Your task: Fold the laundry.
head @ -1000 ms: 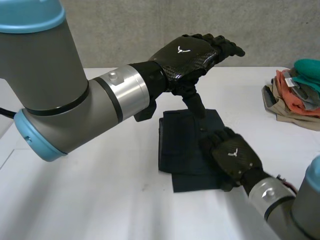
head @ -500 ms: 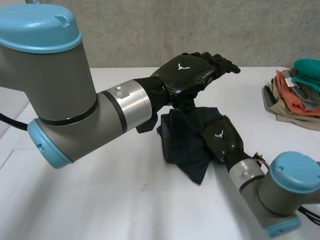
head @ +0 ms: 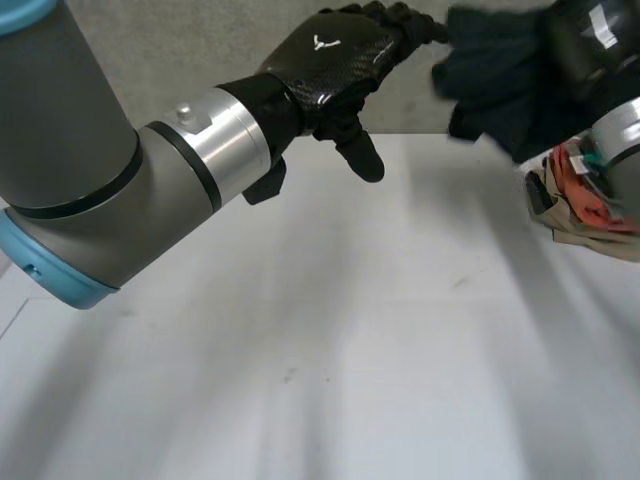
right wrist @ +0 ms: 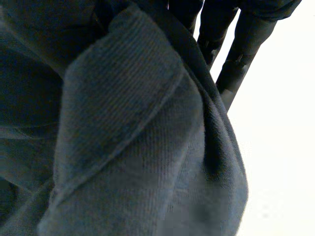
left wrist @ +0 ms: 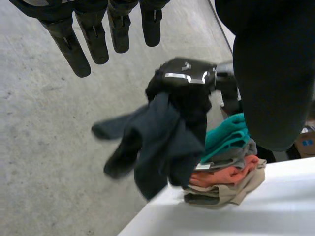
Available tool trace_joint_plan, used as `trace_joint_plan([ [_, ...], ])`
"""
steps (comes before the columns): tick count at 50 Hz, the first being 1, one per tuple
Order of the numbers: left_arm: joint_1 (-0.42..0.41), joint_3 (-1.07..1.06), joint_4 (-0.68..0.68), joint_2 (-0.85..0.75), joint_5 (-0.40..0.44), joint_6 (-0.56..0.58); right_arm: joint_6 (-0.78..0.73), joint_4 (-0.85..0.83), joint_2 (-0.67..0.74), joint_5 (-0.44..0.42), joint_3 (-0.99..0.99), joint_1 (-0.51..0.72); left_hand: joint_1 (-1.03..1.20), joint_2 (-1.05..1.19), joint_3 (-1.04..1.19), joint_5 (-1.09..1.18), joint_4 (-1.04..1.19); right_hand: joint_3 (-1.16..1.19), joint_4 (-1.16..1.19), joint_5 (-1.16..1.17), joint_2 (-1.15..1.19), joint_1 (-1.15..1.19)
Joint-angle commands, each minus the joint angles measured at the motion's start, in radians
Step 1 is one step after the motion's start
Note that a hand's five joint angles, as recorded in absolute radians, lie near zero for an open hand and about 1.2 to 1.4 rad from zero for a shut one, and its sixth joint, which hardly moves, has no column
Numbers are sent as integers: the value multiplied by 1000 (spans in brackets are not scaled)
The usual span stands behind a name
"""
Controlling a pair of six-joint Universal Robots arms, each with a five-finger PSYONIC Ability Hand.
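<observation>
A dark blue cloth (head: 495, 80) hangs bunched in the air, off the white table (head: 330, 330). My right hand (head: 575, 50) is shut on it, up at the far right. In the left wrist view the right hand (left wrist: 189, 78) clutches the cloth's (left wrist: 157, 142) top, and the cloth dangles beside the clothes pile. In the right wrist view the cloth (right wrist: 123, 137) lies folded across the palm, with fingers (right wrist: 236, 54) showing past it. My left hand (head: 330, 60) hovers high over the table's far middle, open, with straight fingers (left wrist: 93, 39) and the thumb (head: 362, 158) pointing down, holding nothing.
A pile of folded clothes (head: 590, 195) in teal, orange, grey and beige sits at the table's far right edge, just below the hanging cloth. The same pile (left wrist: 224, 172) lies near the table corner. A grey wall stands behind the table.
My right hand closed on the dark cloth, lifted it off the table and swung it up and right, above the pile. My left hand rose a little and stayed open.
</observation>
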Motion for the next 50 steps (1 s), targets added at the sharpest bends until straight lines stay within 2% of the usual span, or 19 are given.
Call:
trace_joint_plan([
  [1,-3,-16,0,12,1,1,226,90,30,-217,-215,-285,0,-19,-24,-34,-16,240,199,295,254,415],
  [6,-6,-26,0,12,2,3,298,90,102,-265,-299,-424,3,-16,-21,-31,-13,240,199,295,254,415],
  [14,-8,-31,0,6,1,3,358,95,318,-461,-355,-549,3,-16,-21,-31,-13,240,199,295,254,415],
  [20,-9,-54,0,-1,2,6,350,90,432,-496,-338,-568,3,-16,-21,-31,-13,240,199,295,254,415],
  [25,-11,-68,2,-1,2,6,332,81,456,-499,-307,-570,3,-16,-21,-31,-13,240,199,295,254,415],
  [28,-13,-66,2,0,2,4,330,72,435,-478,-290,-568,3,-16,-21,-31,-13,240,199,295,254,415],
  [29,-13,-66,2,2,2,4,330,76,412,-470,-287,-566,3,-16,-21,-31,-13,-177,-218,-123,-164,-2],
  [31,-14,-65,2,3,4,4,330,82,381,-458,-280,-566,3,-16,-21,-31,-13,-734,-775,-679,-720,-559],
  [32,-16,-63,3,3,4,4,330,84,366,-449,-275,-566,3,-16,-21,-31,-13,-928,-969,-874,-915,-753],
  [33,-19,-62,3,3,4,4,330,85,340,-423,-263,-568,3,-16,-21,-31,-13,-981,-1022,-927,-968,-807],
  [38,-34,-57,2,6,2,0,338,134,234,-348,-215,-565,6,-13,-18,-28,-10,-981,-1022,-927,-968,-807],
  [46,-52,-59,2,22,2,-3,323,378,58,-329,-142,-579,6,-13,-18,-28,-10,-981,-1022,-927,-968,-807],
  [49,-54,-59,2,29,1,-3,304,495,-17,-259,-125,-629,6,-13,-18,-28,-10,-981,-1022,-927,-968,-807],
  [50,-55,-59,3,32,2,-3,269,554,-57,-201,-119,-654,6,-13,-18,-28,-10,-981,-1022,-927,-968,-807],
])
